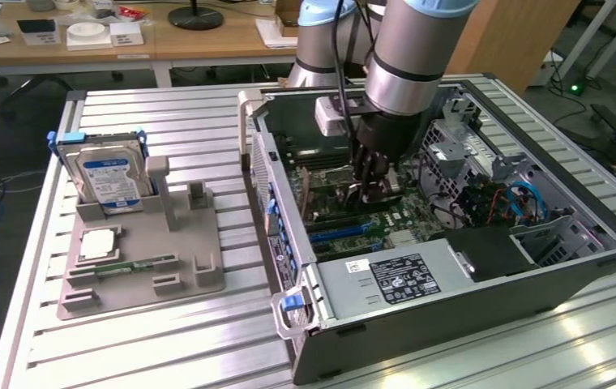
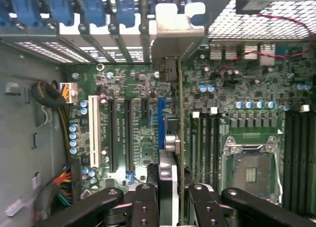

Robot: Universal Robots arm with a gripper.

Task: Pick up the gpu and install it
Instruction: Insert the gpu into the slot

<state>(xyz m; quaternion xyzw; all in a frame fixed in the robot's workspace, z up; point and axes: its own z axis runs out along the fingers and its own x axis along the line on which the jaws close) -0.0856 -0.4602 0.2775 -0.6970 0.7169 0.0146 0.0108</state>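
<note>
My gripper (image 1: 374, 191) reaches down into the open computer case (image 1: 567, 275), low over the green motherboard (image 1: 395, 223). In the wrist view the gripper (image 2: 170, 200) is shut on the gpu (image 2: 168, 180). The thin card is seen edge-on, standing upright between the black fingers (image 2: 143, 205). Its silvery bracket (image 2: 175, 37) reaches the rear slot openings of the case. The card's lower edge runs along the blue expansion slot (image 2: 161, 108); I cannot tell whether it sits in the slot or just above it.
A grey holder (image 1: 140, 271) at the exterior view's left carries a hard drive (image 1: 111, 180) and a green memory stick (image 1: 126, 267). Inside the case are the power supply (image 1: 389, 279), a CPU socket (image 2: 252, 168), a white slot (image 2: 92, 133) and cable bundles (image 2: 57, 101).
</note>
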